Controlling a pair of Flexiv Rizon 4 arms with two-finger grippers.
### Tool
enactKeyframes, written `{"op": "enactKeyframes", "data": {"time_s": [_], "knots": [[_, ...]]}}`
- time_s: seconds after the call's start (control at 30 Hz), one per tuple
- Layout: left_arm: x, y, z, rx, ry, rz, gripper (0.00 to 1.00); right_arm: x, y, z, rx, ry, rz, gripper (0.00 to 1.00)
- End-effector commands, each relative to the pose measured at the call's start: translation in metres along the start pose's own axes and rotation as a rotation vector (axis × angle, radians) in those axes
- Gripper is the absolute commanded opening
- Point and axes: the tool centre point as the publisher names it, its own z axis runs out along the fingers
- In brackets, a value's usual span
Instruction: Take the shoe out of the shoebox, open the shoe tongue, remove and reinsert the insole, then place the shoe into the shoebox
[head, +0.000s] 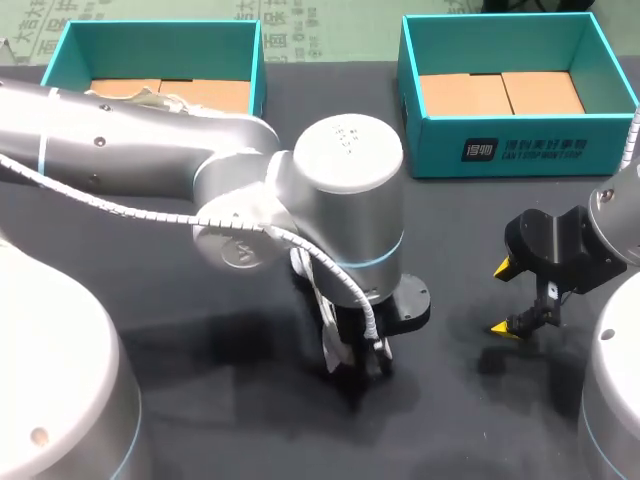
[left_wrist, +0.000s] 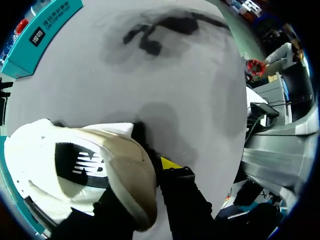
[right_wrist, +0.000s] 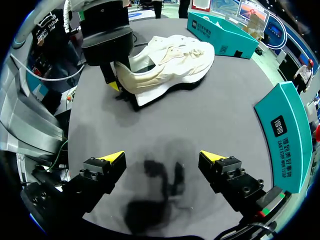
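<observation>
A white shoe (right_wrist: 172, 62) stands upright on the dark table (right_wrist: 200, 120), well ahead of my right gripper. My left gripper (right_wrist: 117, 82) grips its heel. In the left wrist view the padded heel collar (left_wrist: 127, 175) sits between the jaws: one yellow-tipped finger (left_wrist: 170, 164) presses its outer side and the other is hidden behind the shoe. In the head view my left arm reaches to the table's middle, and its gripper (head: 355, 362) and wrist hide most of the shoe. My right gripper (head: 505, 298) (right_wrist: 162, 157) hovers open and empty over bare table at the right.
Two teal shoeboxes stand at the table's back: one at the back left (head: 150, 25), partly behind my left arm, and one at the back right (head: 520, 145). Both show brown card inside. Each arm's base stands at a near corner.
</observation>
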Motion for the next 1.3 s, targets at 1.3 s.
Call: {"op": "enactKeyframes", "data": {"time_s": [1.3], "knots": [[-0.122,0.069,-0.237,-0.043,0.079,0.213,0.0,0.002,0.0,0.0,0.001,-0.003,0.0,1.0]]}}
